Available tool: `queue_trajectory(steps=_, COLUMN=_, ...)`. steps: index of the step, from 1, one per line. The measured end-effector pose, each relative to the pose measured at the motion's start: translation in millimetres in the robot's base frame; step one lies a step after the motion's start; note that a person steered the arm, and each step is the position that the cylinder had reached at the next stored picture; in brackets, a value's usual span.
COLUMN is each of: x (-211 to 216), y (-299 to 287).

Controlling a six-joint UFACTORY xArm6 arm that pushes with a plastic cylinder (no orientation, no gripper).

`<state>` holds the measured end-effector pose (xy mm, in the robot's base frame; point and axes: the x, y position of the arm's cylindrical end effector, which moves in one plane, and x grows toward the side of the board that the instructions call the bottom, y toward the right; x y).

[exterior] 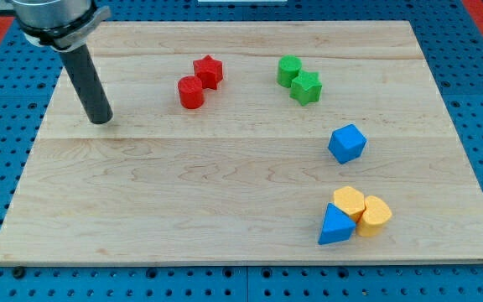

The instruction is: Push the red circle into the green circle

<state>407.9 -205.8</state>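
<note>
Tip (101,120) | touching no block | red circle (191,93) well right

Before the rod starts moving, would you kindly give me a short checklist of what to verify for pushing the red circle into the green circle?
1. My tip visible and on the board: ok.
2. Red circle located, at the lower left of the red star and touching it: ok.
3. Green circle located, touching the green star: ok.
4. Tip behind the red circle on the push line: ok, though it stands far off to the view's left, slightly lower.
5. Straight path between the circles free: not ok; the red star sits close to that line.
6. Blue cube out of the way: ok.
</note>
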Motion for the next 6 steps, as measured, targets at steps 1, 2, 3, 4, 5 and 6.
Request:
queue_trajectory(steps=1, x=-13, y=63)
queue_trajectory(steps=2, x=-27, y=68)
queue_trajectory(steps=3, x=-45, y=125)
queue_trajectory(steps=4, x=-53, y=205)
queue_trajectory(steps=5, x=-52, y=230)
queue_trajectory(steps=6, x=-52, y=135)
